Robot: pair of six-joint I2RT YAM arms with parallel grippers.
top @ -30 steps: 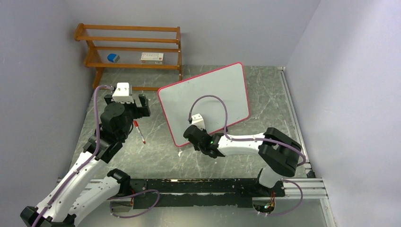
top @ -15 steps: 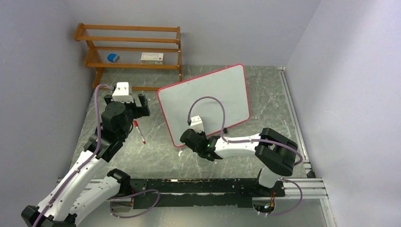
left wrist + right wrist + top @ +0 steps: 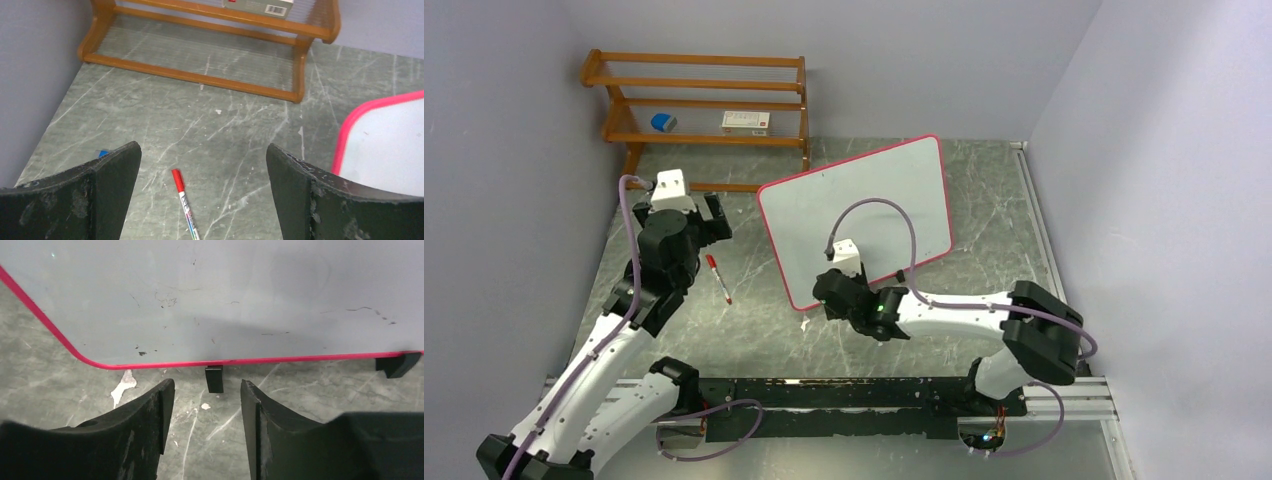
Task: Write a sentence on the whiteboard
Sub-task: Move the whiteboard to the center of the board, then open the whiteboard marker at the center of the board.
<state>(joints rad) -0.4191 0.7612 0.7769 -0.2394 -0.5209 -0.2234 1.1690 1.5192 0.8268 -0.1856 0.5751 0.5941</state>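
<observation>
The whiteboard (image 3: 856, 215) stands tilted on the table (image 3: 989, 195). At its near edge the right gripper (image 3: 207, 390) hangs, fingers parted and empty. Left of the whiteboard, the left gripper (image 3: 202, 151) gapes wide above a red marker (image 3: 183, 202).

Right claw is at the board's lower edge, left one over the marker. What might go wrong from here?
1. The open, empty right claw sits close to the whiteboard rim by a black foot; pushing forward may shove the board.
2. The marker lies flat and thin below the open left claw; closing may roll it or scrape the table.
</observation>
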